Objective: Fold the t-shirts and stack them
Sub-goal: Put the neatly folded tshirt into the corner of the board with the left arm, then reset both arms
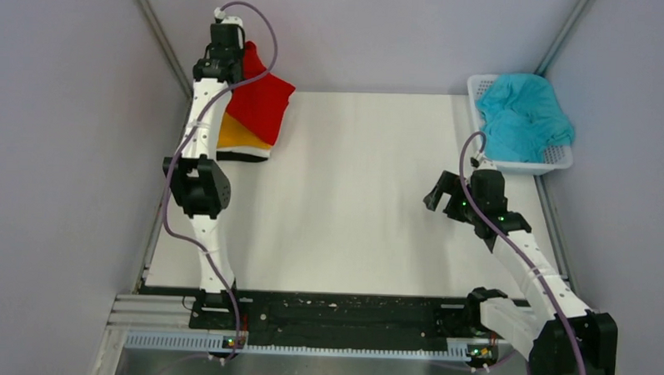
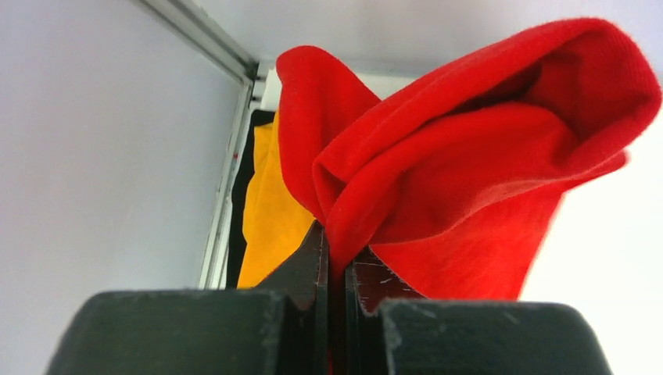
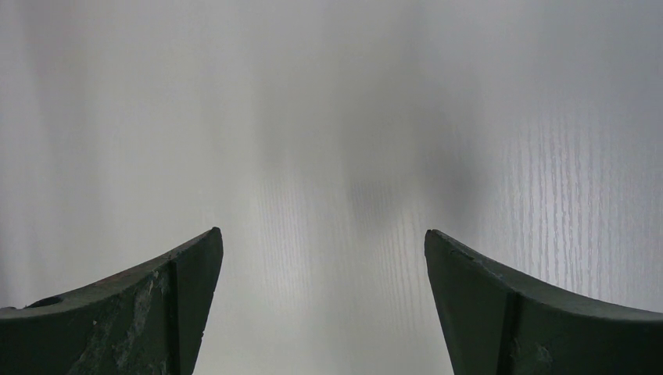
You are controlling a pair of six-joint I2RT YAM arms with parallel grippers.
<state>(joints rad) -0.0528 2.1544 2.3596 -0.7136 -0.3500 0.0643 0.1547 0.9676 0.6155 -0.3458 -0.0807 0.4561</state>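
A bright red t-shirt (image 1: pixel 261 97) hangs over a stack at the far left corner of the table. My left gripper (image 1: pixel 226 63) is shut on a bunched fold of it (image 2: pixel 438 172), held well above the stack. Under it lie an orange t-shirt (image 1: pixel 237 136), a white one (image 1: pixel 259 152) and a black one (image 1: pixel 238 157), edges showing. The orange one also shows in the left wrist view (image 2: pixel 270 211). A teal t-shirt (image 1: pixel 523 115) is crumpled in the basket at the far right. My right gripper (image 1: pixel 443 197) is open and empty over bare table, fingertips (image 3: pixel 199 266) wide apart.
The white perforated basket (image 1: pixel 555 159) stands at the far right corner. Grey walls close in left, right and back. A metal rail (image 2: pixel 223 180) runs along the table's left edge. The arm bases sit on a black rail (image 1: pixel 341 314) at the near edge.
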